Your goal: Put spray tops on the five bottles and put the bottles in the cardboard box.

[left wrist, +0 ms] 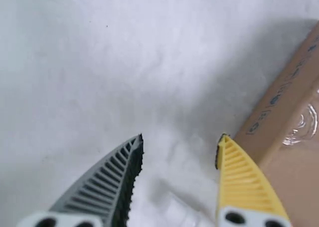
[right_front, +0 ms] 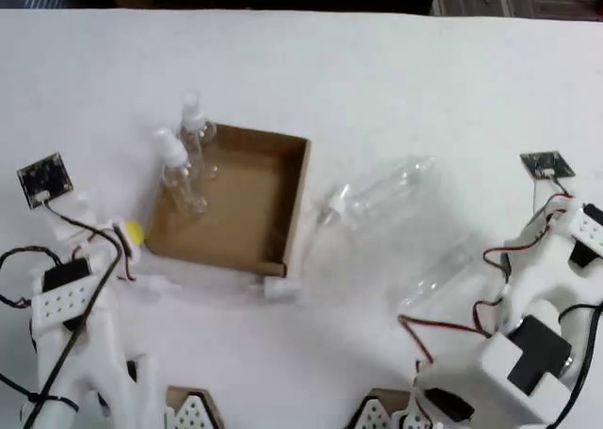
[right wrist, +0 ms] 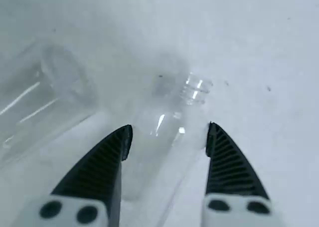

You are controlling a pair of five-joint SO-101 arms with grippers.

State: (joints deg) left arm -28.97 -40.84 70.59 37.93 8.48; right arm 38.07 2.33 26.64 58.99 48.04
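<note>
Two bottles with spray tops stand upright inside the cardboard box (right_front: 247, 201), in the corner on the left arm's side, the nearer bottle (right_front: 179, 174) just in front of the farther bottle (right_front: 196, 132). You have a third capped bottle (right_front: 382, 195) lying on its side on the table (right_front: 396, 80), just past the box's wall on the right arm's side, its spray top pointing at the box. A topless bottle (right_front: 441, 274) lies closer to the right arm, also on its side, its threaded neck bare. Your right claw (right wrist: 169, 129) is spread wide, low over that topless bottle, with one black finger on each side of its body. Your left claw (left wrist: 180, 137) is likewise parted and holds nothing, over bare table, its yellow finger (left wrist: 239, 182) just beside the box's outer wall and its grey finger (left wrist: 107, 187) farther out. A small white piece (right_front: 275, 288) lies by the box's near corner; you cannot tell what it is.
</note>
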